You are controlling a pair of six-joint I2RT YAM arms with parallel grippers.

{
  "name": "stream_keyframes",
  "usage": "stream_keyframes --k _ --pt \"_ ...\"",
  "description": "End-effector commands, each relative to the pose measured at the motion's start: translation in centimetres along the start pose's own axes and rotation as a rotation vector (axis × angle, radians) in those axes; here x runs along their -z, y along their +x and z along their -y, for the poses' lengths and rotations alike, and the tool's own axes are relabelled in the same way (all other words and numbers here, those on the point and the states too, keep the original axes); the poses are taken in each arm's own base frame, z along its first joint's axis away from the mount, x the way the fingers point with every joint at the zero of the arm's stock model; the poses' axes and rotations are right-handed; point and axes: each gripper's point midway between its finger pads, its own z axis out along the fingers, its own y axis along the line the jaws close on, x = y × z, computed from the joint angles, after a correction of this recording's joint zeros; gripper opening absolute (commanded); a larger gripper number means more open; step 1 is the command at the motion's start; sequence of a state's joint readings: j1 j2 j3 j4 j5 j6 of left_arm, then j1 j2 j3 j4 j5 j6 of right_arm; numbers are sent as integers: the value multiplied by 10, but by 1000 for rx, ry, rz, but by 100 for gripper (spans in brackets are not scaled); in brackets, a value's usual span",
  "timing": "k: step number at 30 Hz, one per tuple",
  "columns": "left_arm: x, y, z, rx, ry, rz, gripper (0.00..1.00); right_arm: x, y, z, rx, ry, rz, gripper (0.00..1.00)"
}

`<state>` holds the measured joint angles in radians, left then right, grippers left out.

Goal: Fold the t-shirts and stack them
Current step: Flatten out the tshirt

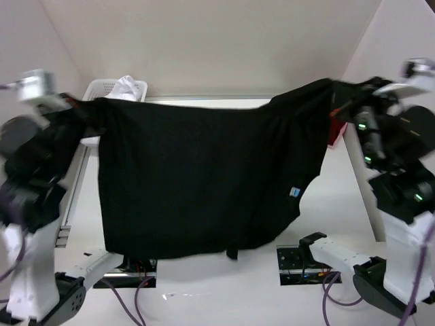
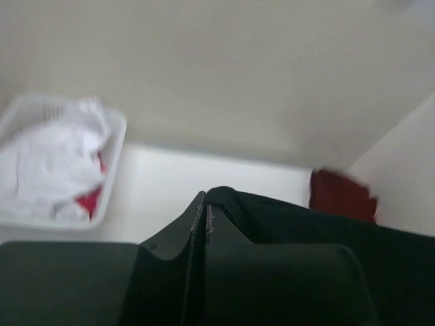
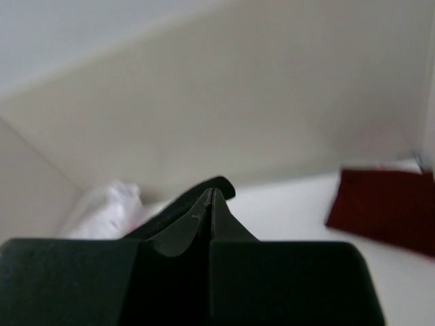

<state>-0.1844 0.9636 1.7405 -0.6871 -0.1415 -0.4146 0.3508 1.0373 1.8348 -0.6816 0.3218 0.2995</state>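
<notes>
A black t-shirt (image 1: 197, 183) with a small blue label (image 1: 295, 192) hangs spread between both arms, well above the table. My left gripper (image 1: 80, 107) is shut on its upper left corner; in the left wrist view the black cloth (image 2: 285, 217) folds over the closed fingertips (image 2: 202, 207). My right gripper (image 1: 338, 92) is shut on the upper right corner, where black cloth (image 3: 221, 185) curls over the tips (image 3: 211, 197). A dark red t-shirt (image 3: 384, 207) lies flat at the far right of the table (image 2: 343, 193). White and red t-shirts (image 2: 51, 163) lie bundled in the basket.
A white lattice basket (image 1: 102, 88) stands at the back left of the table (image 2: 115, 146). Beige walls close the back and both sides. Cables and arm bases (image 1: 299, 261) sit along the near edge.
</notes>
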Motion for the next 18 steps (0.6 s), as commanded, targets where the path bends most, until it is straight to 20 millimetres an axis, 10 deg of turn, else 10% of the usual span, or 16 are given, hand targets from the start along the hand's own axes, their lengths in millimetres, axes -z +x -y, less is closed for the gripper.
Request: stream_keyframes --k 1,8,18 --pt "-57 89 -17 33 -49 -215 0 -45 88 26 12 111 -162 0" --pt "-105 189 -51 21 -139 -382 0 -93 234 63 20 150 -400 0" --pt "-209 295 -87 -53 -249 -573 0 -201 325 75 60 160 -512 0"
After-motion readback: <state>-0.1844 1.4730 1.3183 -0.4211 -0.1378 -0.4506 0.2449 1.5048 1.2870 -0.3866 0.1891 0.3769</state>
